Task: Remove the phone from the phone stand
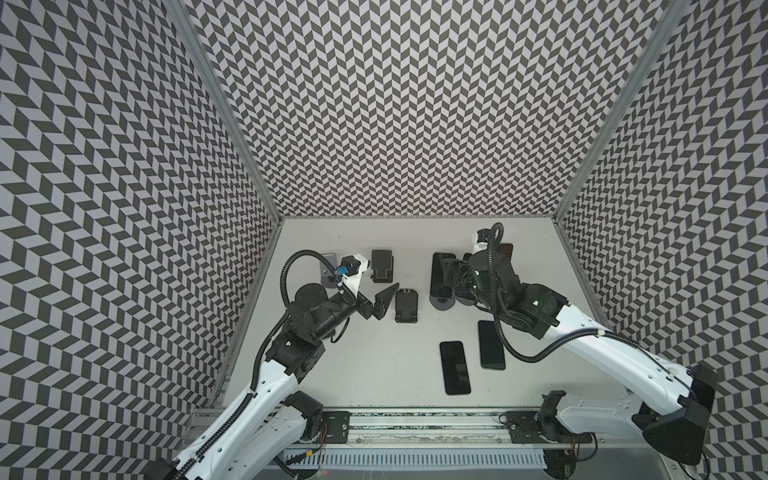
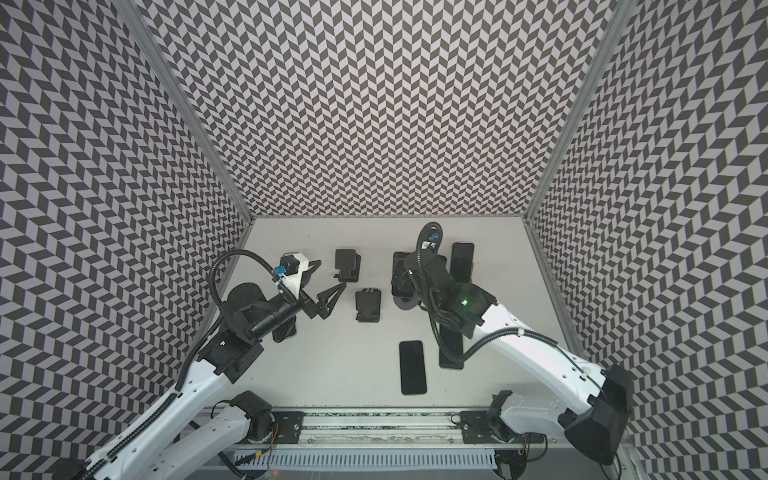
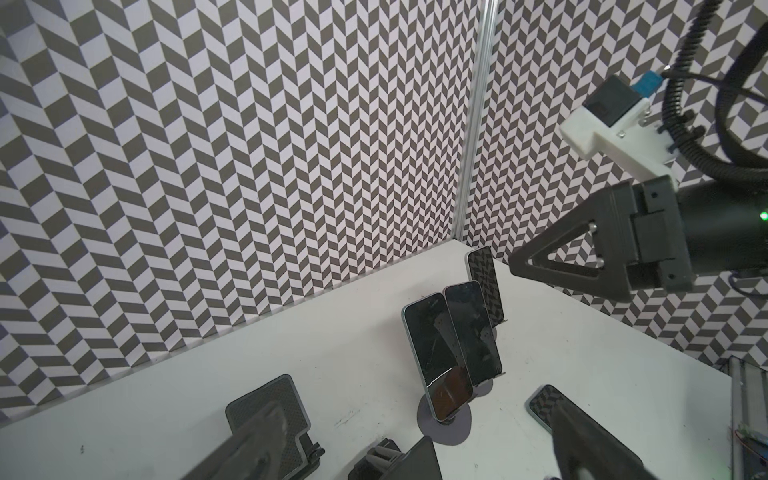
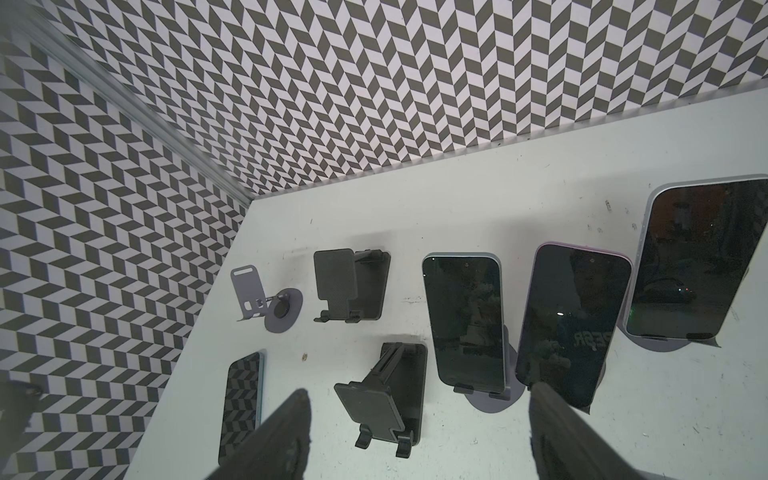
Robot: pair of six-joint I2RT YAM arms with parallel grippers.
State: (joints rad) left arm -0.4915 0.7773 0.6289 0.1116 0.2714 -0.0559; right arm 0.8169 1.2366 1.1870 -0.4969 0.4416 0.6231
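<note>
Three dark phones lean on grey round-based phone stands along the back right of the table: a teal-edged phone point(image 4: 465, 320), a purple-edged phone point(image 4: 569, 324) and a larger silver-edged phone point(image 4: 698, 262). In the right wrist view my right gripper point(image 4: 419, 390) hangs open just before the teal and purple phones, with nothing between its fingers; one finger point(image 4: 552, 424) overlaps the purple phone's lower corner. In both top views the right gripper point(image 1: 451, 270) covers those phones. My left gripper point(image 1: 387, 298) is open and empty at mid-left, above the table.
Two empty black stands point(image 1: 382, 266) point(image 1: 406, 305) and an empty grey stand point(image 4: 253, 295) stand at the back left. Two phones point(image 1: 455, 368) point(image 1: 491, 345) lie flat near the front. Another phone point(image 4: 243, 399) lies flat by the left wall. Patterned walls enclose the table on three sides.
</note>
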